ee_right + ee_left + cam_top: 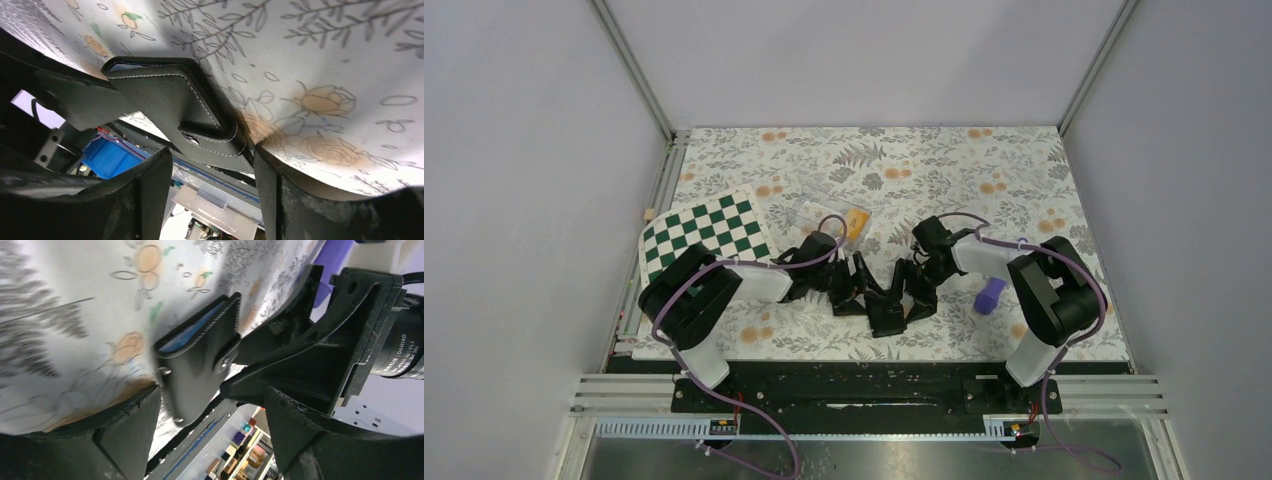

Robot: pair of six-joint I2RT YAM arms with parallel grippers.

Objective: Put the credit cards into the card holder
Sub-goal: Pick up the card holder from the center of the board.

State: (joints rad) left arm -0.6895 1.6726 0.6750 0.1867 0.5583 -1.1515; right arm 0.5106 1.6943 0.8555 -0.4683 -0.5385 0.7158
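Found the card holder (pixel 197 365) at the near middle of the floral worktop (pixel 944 170), tilted and slightly parted, with blue lining visible along the top edge. Saw the left claw (pixel 212 395) set wide, with the holder just ahead between its fingers and not gripped. Saw the right claw (pixel 212 150) narrower, straddling the holder from the opposite side; could not tell pinching from mere closeness. Spotted 1 orange credit card (pixel 856 222) in the clear box (pixel 814 212) farther back, well apart from the holder. Noted a purple cylinder (pixel 991 293) beside the right arm.
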